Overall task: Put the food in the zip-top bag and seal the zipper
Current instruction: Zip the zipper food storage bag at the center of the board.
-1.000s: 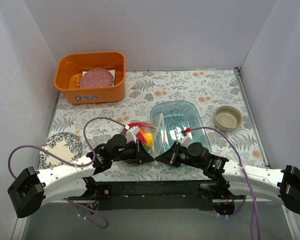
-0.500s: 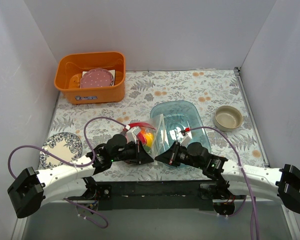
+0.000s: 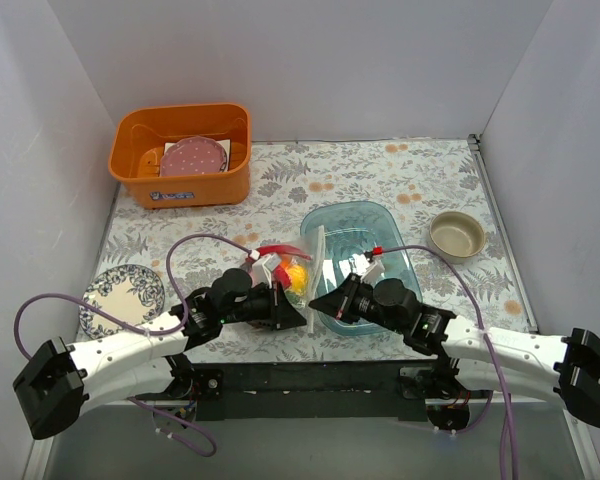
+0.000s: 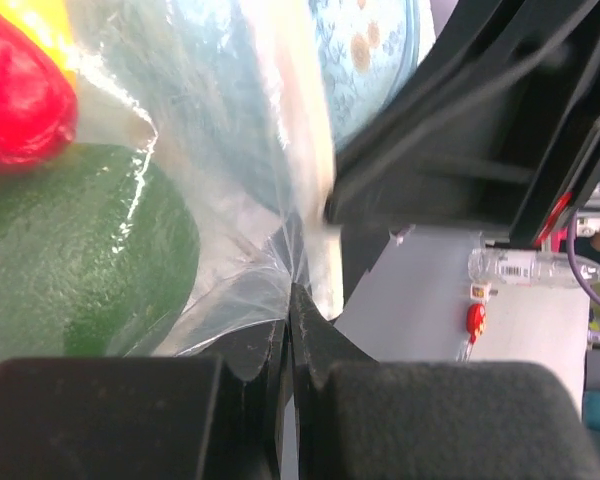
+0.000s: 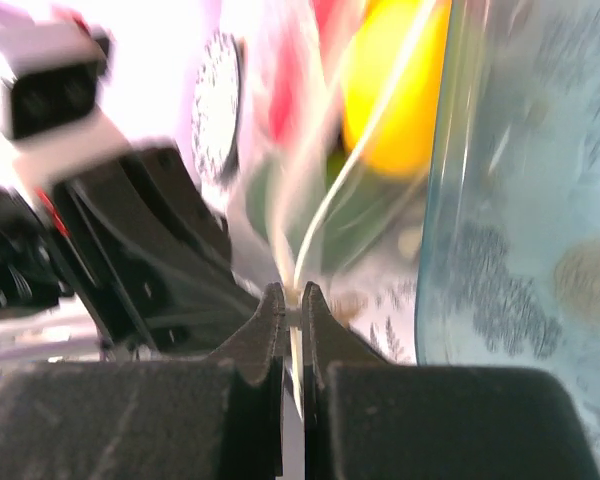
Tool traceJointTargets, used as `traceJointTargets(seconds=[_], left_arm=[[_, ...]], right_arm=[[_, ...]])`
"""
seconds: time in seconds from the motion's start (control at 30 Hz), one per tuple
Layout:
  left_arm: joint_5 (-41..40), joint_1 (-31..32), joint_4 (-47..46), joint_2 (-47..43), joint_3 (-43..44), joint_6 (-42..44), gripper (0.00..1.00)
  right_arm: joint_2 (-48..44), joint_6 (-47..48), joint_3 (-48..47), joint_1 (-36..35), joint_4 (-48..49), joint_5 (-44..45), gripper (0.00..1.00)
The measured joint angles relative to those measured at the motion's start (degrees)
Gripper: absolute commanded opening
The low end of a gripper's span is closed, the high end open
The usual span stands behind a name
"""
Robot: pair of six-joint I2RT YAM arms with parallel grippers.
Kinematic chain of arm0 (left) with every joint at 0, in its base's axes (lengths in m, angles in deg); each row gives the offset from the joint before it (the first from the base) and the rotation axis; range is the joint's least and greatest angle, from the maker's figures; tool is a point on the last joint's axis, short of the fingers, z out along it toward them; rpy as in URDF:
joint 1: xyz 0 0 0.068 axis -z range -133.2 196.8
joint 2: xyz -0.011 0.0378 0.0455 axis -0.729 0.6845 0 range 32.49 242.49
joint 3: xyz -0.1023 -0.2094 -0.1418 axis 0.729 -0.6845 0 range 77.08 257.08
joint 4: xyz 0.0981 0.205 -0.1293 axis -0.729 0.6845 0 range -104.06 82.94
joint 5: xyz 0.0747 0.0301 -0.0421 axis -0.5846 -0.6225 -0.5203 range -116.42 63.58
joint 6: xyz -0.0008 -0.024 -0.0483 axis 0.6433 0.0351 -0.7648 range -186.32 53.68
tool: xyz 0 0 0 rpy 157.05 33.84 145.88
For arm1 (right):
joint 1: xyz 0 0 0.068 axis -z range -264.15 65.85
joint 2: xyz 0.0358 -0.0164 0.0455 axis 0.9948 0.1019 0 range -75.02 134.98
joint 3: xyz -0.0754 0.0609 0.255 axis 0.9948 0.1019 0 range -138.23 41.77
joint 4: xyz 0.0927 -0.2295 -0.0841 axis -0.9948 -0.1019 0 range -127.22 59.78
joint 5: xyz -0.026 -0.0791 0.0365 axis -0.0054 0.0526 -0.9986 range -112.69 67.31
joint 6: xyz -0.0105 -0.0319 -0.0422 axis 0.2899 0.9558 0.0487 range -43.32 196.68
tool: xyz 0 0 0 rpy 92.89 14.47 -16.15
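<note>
Step in hand: sealing. The food [image 3: 294,276] is already inside the zip-top bag [image 3: 306,262]; a green round fruit [image 4: 70,260] and red and yellow pieces show through the film. The bag stands on the surface [image 3: 430,180] against the left rim of the blue tray [image 3: 385,222], between the arms.

Left claw [image 4: 290,305] is clenched on the bag's film at one corner. Right claw [image 5: 292,292] is clenched on the bag's edge, facing it.

I cannot tell whether the zipper [image 4: 310,170] is closed along its length. My judgement for the next move: one pinch anchors while the other runs along the strip, pressing evenly.
</note>
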Motion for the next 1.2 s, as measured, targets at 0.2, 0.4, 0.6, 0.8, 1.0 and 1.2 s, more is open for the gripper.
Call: traceJointTargets(seconds=[0.2,0.4,0.6,0.8,1.0,1.2], left_arm=[[2.58,0.09,1.88,-0.48,-0.39,0.11,0.0],[3.13,0.13,3.04,-1.73,-1.05,-0.02,0.0],[3.02,0.13,3.17,-3.32,-1.97,-0.76,0.0],[2.36,0.13,3.3,-5.95,-3.43,-2.1,0.0],[1.86,0.13,4.31,-6.38,-3.85,-2.84,0.0],[1.42,0.13,4.92,-7.52,-4.55,-3.23,0.0]], right_arm=[[-0.98,1.33,-2.08,1.29,-0.96,6.78,0.01],[-1.33,2.78,-3.63,1.95,-3.5,9.73,0.01],[-1.31,5.07,-6.08,5.22,-6.03,9.4,0.01],[1.22,7.17,-8.24,13.27,-6.4,3.67,0.01],[6.4,10.1,-12.35,20.41,-6.08,-3.04,0.01],[10.34,11.87,-15.17,24.94,-4.63,-8.0,0.01]])
